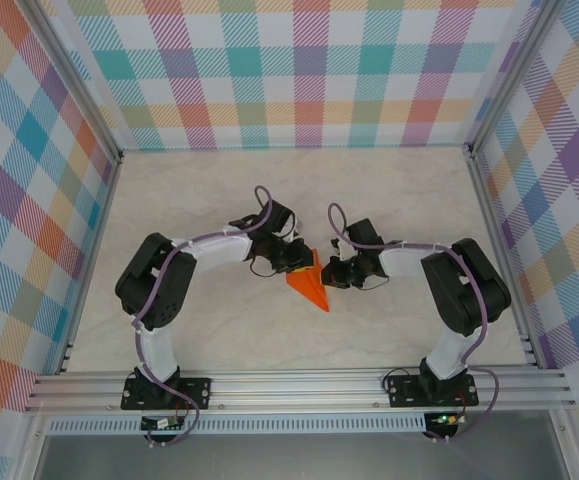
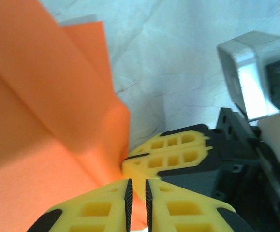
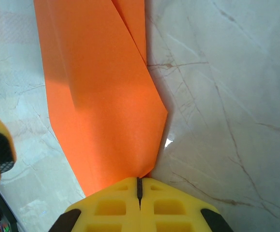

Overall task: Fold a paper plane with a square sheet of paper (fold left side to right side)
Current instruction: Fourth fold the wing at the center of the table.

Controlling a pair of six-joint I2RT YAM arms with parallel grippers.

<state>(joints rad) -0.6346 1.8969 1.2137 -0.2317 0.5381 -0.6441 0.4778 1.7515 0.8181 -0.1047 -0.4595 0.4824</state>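
Two bent arms meet over the folded orange paper (image 1: pixel 309 290) lying mid-worktop (image 1: pixel 219 200).
Right hand (image 3: pixel 140 181) is clamped on the paper's end. Left hand (image 2: pixel 136 186) faces it, fingers almost together — I cannot tell if it grips.

Robot lab, enclosed test cell. Two arms, left arm (image 1: pixel 159 290) and right arm (image 1: pixel 464 290), are sitting bolted at 7 and 5 o'clock on a slotted aluminium rail (image 1: pixel 299 388), with purple cables (image 1: pixel 219 238) running along their links. Aluminium frame posts (image 1: pixel 74 80) are boxing in a marble-look surface (image 1: pixel 219 340). Printed plaid backdrop panels (image 1: pixel 299 70) are standing at 9, 12 and 3 o'clock. A folded orange paper (image 1: pixel 310 286) is sitting at the centre of the surface.
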